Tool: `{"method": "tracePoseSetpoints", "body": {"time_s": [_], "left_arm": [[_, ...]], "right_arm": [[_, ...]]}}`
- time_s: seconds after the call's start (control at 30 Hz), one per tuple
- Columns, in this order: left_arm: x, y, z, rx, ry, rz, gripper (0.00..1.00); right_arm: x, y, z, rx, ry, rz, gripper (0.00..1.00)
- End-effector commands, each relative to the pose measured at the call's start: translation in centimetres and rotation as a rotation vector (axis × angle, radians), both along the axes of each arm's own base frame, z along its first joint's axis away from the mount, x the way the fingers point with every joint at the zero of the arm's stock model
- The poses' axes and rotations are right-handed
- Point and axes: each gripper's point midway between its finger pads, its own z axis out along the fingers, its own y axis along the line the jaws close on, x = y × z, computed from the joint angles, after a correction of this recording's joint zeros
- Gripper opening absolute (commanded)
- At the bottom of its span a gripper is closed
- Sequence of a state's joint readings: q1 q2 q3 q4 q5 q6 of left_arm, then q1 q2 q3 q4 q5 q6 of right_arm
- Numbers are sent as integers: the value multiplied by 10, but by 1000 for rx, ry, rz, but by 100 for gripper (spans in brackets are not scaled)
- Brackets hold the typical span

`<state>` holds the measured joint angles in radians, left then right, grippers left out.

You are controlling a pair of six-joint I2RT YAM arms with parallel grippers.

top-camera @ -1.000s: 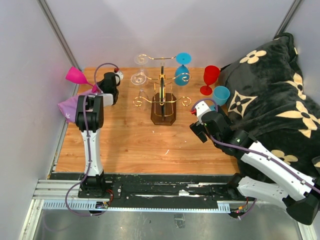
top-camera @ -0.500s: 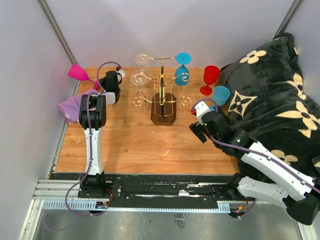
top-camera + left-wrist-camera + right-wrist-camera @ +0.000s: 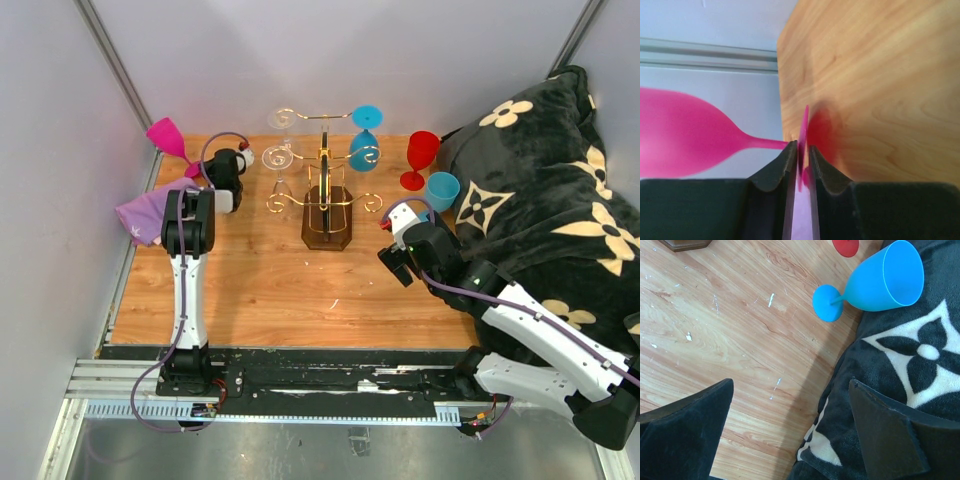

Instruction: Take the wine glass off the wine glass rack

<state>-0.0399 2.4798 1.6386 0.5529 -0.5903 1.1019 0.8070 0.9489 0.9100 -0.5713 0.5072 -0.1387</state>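
Observation:
The wine glass rack (image 3: 325, 172) stands at the back middle of the table on its dark base (image 3: 327, 230). Two clear glasses (image 3: 277, 157) and a blue glass (image 3: 364, 150) hang from its gold hooks. My left gripper (image 3: 203, 170) is left of the rack, slightly open and opening around the thin foot of a pink wine glass (image 3: 164, 134). That glass is off the rack, its bowl over the table's left edge. In the left wrist view the fingers (image 3: 800, 150) stand slightly apart around the foot, with the pink glass's bowl (image 3: 680, 132) to the left. My right gripper (image 3: 410, 258) is open and empty by the blanket.
A red glass (image 3: 420, 156) stands right of the rack. A light-blue glass (image 3: 441, 189) stands beside it against the black flowered blanket (image 3: 540, 190), also in the right wrist view (image 3: 880, 280). A purple cloth (image 3: 138, 215) lies at the table's left edge.
My left gripper has shifted slightly right and turned, swinging the pink glass's bowl up and back. The right arm has not moved.

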Motion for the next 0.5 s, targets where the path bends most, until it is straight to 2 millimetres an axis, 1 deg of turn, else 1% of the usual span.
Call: {"method": "tracePoseSetpoints", "body": {"time_s": [0.0, 0.07, 0.1, 0.17, 0.2, 0.27, 0.3, 0.37, 0.4, 0.47], "left_arm": [[-6, 2, -17, 87, 35, -37, 21], [-4, 1, -16, 85, 26, -34, 22], [-3, 1, -15, 83, 23, -33, 27], [-4, 1, -15, 84, 25, -35, 47], [-5, 1, -17, 86, 30, -36, 53], [-7, 1, -19, 96, 34, -38, 59], [-8, 1, -17, 101, 24, -37, 65], [-9, 0, -11, 102, -1, -30, 74], [-10, 0, -10, 100, -6, -25, 76], [-12, -2, -9, 99, -6, -25, 77]], "right_arm": [[-1, 4, 1, 9, -13, 23, 98], [-1, 5, 1, 11, -14, 26, 98], [-1, 5, 1, 10, -14, 26, 98], [-1, 4, 1, 11, -14, 25, 98], [-1, 4, 1, 11, -14, 26, 98], [-2, 5, 1, 12, -14, 29, 98], [-2, 5, 0, 13, -13, 31, 98], [-2, 5, 0, 13, -10, 32, 98], [-2, 5, 0, 14, -10, 32, 98], [-2, 5, 0, 16, -11, 32, 98]]}}
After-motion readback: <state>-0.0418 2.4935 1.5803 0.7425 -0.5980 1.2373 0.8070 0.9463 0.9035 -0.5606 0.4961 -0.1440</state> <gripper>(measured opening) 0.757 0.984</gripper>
